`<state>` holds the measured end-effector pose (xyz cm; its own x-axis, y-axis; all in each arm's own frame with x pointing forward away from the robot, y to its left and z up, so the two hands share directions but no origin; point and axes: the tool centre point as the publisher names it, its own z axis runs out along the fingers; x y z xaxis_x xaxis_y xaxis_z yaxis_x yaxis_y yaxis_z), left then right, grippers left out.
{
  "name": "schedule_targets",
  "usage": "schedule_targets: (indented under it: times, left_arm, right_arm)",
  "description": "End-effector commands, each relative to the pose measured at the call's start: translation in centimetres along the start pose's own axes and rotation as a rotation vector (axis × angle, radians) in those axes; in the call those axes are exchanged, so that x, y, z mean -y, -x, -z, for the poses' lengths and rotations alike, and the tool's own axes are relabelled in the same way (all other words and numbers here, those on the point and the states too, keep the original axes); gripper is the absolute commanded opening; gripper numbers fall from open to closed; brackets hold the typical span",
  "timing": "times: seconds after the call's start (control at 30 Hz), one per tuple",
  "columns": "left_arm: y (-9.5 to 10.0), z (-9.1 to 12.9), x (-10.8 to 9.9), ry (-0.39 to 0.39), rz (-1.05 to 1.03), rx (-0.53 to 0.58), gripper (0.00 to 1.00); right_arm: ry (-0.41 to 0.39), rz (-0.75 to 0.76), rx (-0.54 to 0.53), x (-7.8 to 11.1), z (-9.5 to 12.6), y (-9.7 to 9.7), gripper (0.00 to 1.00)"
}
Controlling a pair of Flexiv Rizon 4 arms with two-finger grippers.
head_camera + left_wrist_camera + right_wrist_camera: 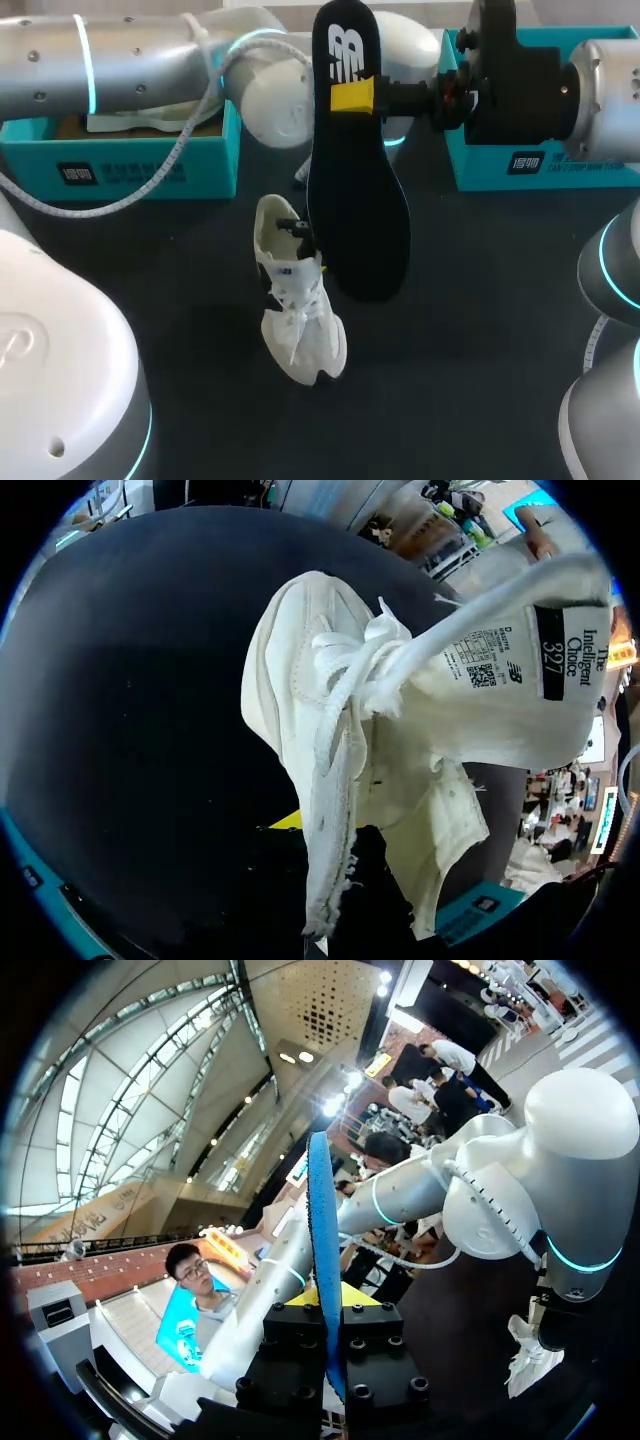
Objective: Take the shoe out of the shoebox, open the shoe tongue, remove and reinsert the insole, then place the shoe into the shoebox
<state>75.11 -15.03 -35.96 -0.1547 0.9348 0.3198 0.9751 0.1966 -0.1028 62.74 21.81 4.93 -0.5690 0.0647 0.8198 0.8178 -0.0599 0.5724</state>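
A white sneaker (pixel 297 300) stands on the black table, toe toward the front. My left gripper (pixel 296 232) is shut on the side of its collar. In the left wrist view the sneaker (pixel 330 710) fills the picture, its labelled tongue (pixel 500 680) pulled up and back; my left gripper (pixel 322 850) pinches the collar edge, one yellow tip showing beside it. A black insole (pixel 355 200) hangs upright in the air above the sneaker, my right gripper (pixel 352 95) shut on its upper part. Seen edge-on, the insole (pixel 322 1220) rises from between the yellow tips of my right gripper (pixel 328 1305).
A teal shoebox (pixel 120 165) with paper inside stands at the back left, under my left arm. A second teal box part (pixel 530 160) stands at the back right, behind my right wrist. My left arm's elbow (pixel 275 95) is close behind the insole.
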Motion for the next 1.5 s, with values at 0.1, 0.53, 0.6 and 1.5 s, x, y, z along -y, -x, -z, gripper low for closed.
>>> schedule_targets:
  times: [0.1,0.53,0.6,1.5]
  left_arm:
    - [1.1,-0.7,0.6,-0.016,-0.054,-0.02,0.0]
    - [1.9,-2.6,1.6,0.055,-0.134,-0.053,0.0]
    - [2.1,-2.9,1.7,0.055,-0.126,-0.067,0.0]
    - [-0.4,7.6,-2.3,-0.044,-0.091,0.474,1.0]
  right_arm:
    - [0.0,-0.002,0.003,-0.1,-0.6,0.0,0.0]
    - [0.0,-0.002,0.003,-0.1,-0.6,0.0,0.0]
    - [0.0,-0.002,0.003,-0.1,-0.6,0.0,0.0]
    - [0.0,-0.002,0.003,-0.1,-0.6,0.0,0.0]
